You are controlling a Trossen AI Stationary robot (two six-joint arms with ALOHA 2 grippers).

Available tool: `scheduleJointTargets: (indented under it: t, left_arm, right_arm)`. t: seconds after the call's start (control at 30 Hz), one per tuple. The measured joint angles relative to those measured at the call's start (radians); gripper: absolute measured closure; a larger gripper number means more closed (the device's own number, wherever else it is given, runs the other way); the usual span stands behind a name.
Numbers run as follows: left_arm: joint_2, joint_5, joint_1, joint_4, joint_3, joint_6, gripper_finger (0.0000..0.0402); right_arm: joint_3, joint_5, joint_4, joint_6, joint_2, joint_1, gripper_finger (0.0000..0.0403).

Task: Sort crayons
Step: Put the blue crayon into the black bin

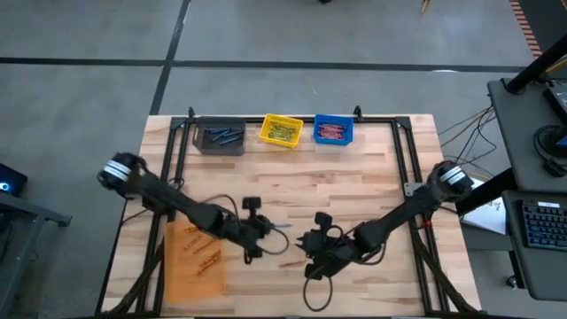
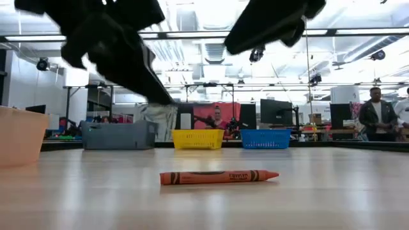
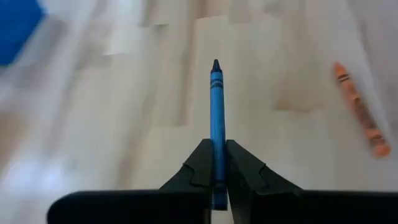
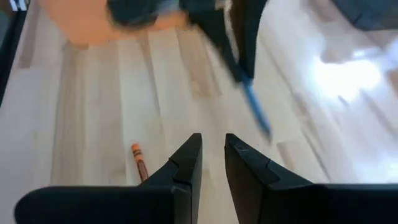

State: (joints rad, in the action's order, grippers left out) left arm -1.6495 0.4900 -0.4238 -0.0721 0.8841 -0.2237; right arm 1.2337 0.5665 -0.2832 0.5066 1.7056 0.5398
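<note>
My left gripper [image 3: 217, 163] above mid-surface, jaws clamped on a blue crayon [image 3: 216, 112] jutting out past the tips, right gripper [image 4: 213, 155] nearby, jaws narrow and empty, orange crayon [image 2: 219, 177] lying on the surface [image 1: 372, 186] between them

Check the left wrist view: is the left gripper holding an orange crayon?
No. The left gripper is shut on a blue crayon, while the orange crayon lies loose on the table.
</note>
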Motion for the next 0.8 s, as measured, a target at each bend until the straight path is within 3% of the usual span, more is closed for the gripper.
scheduleJointTargets:
  t: [0.23,0.43,0.63,0.8]
  left_arm:
    - [0.309,0.003,0.139,-0.395,0.001,0.002,0.0401]
    - [0.484,0.0,0.412,-0.646,0.001,-0.003,0.0401]
    - [0.521,-0.096,0.767,-0.733,0.017,0.11,0.0401]
    - [0.435,-0.267,1.052,-0.755,0.07,0.235,0.0401]
  right_arm:
    - [-0.001,0.011,-0.145,-0.015,-0.109,0.0,0.0344]
    - [-0.001,0.015,-0.207,-0.081,-0.167,-0.029,0.0344]
    - [-0.001,-0.004,-0.266,-0.188,-0.193,-0.099,0.0344]
    - [-0.001,-0.044,-0.348,-0.24,-0.212,-0.196,0.0344]
